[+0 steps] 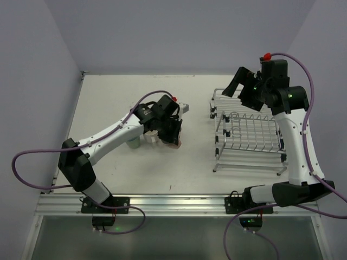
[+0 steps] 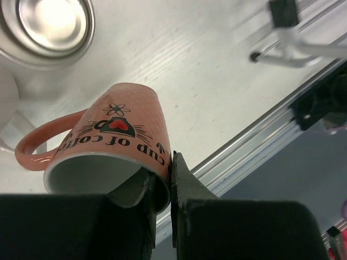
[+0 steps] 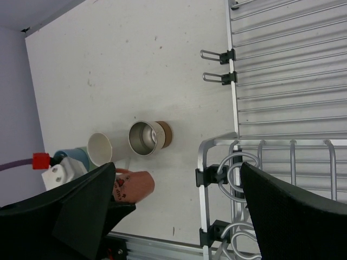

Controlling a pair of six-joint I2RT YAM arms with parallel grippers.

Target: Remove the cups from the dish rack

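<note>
Left of the dish rack point(image 1: 249, 132), over the open table point(image 1: 124, 97), the left gripper point(image 2: 165, 176) is clamped on the rim of the salmon-pink mug point(image 2: 127, 135), one finger inside the mouth and one against the outer wall. This rim pinch leaves the handle free and the base pointing toward the table, which suits setting the mug down. It hangs tilted, and whether its base touches the surface cannot be told. The mug is just beside the other cups: a steel-lined cup point(image 3: 146, 138), a cream one point(image 3: 100, 149) and a light blue one point(image 3: 78, 157), which stand grouped together well apart from the rack. This suggests a common drop-off spot. The right gripper point(image 1: 244, 89) holds nothing. It hovers above the rack's far left corner with its jaws spread wide, apparently ready for a further pick. No cup shows among the rack's wires in either view, so the unloading appears nearly complete. The main risk is the tilted mug tipping or knocking its neighbours on release.
</note>
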